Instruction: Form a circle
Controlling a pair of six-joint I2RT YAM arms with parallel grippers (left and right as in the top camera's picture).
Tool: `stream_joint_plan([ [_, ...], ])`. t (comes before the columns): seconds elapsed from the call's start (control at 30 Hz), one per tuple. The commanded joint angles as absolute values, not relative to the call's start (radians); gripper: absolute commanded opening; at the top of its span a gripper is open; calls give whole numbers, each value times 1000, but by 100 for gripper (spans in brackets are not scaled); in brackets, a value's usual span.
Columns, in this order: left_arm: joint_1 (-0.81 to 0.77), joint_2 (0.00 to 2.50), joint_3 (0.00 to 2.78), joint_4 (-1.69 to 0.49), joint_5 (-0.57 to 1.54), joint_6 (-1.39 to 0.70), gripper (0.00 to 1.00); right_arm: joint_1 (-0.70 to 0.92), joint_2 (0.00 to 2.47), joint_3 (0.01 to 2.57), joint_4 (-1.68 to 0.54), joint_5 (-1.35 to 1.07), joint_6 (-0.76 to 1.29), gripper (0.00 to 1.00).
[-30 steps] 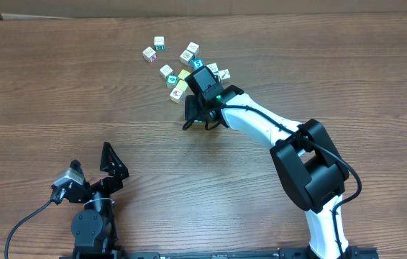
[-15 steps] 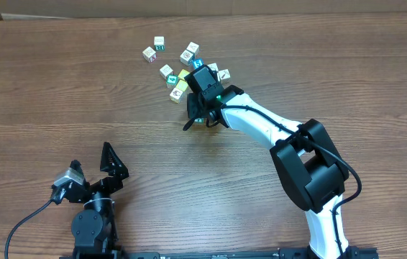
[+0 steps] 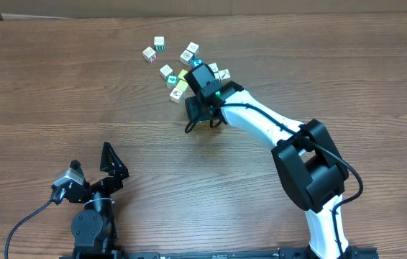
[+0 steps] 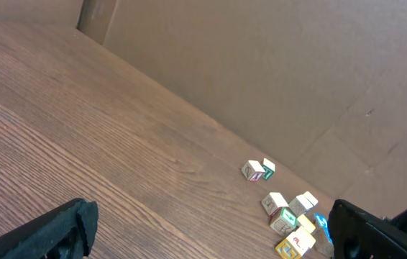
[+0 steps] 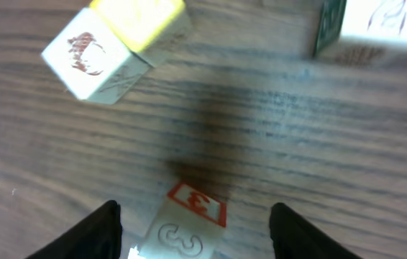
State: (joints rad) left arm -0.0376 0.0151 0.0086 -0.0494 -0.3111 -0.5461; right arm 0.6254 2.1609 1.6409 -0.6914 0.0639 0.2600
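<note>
The table (image 3: 60, 86) is brown wood with a straight grain. It looks smooth and mostly matt, with a faint sheen. The cubes (image 3: 166, 70) look like painted wood with printed, matt faces. In the right wrist view, the 3 cube (image 5: 189, 223) at 6 o'clock has off-white sides and red print. The yellow cube (image 5: 110, 50) at 11 o'clock has one flat yellow painted face. The right arm (image 3: 261, 119) has a glossy white plastic shell and matt black housings. The left fingers (image 4: 52, 234) look like matt black plastic. The wall (image 4: 261, 57) at 12 o'clock in the left wrist view is matt brown cardboard.

Wooden table (image 3: 60, 79); brown cardboard wall (image 4: 261, 65) behind far edge.
</note>
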Motion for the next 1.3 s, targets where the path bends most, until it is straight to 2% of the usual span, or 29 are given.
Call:
stream_joint_plan([
  [0.0,-38,5,5,-49,-322,-534,100,607,2154,1755,-755,42,86,76],
  [0.07,-38,5,5,-49,-322,-534,100,603,2154,1790,-810,7,28,79],
  [0.27,-38,5,5,-49,-322,-534,99,599,2155,1789,-901,-151,-265,75],
  [0.47,-38,5,5,-49,-322,-534,100,599,2155,1729,-874,-160,-395,76],
  [0.9,-38,5,5,-49,-322,-534,100,567,2155,1624,-683,-159,-398,75],
  [0.97,-38,5,5,-49,-322,-534,99,559,2156,1619,-678,-159,-398,72],
  [1.27,-38,5,5,-49,-322,-534,100,550,2157,1589,-651,-186,-400,70],
])
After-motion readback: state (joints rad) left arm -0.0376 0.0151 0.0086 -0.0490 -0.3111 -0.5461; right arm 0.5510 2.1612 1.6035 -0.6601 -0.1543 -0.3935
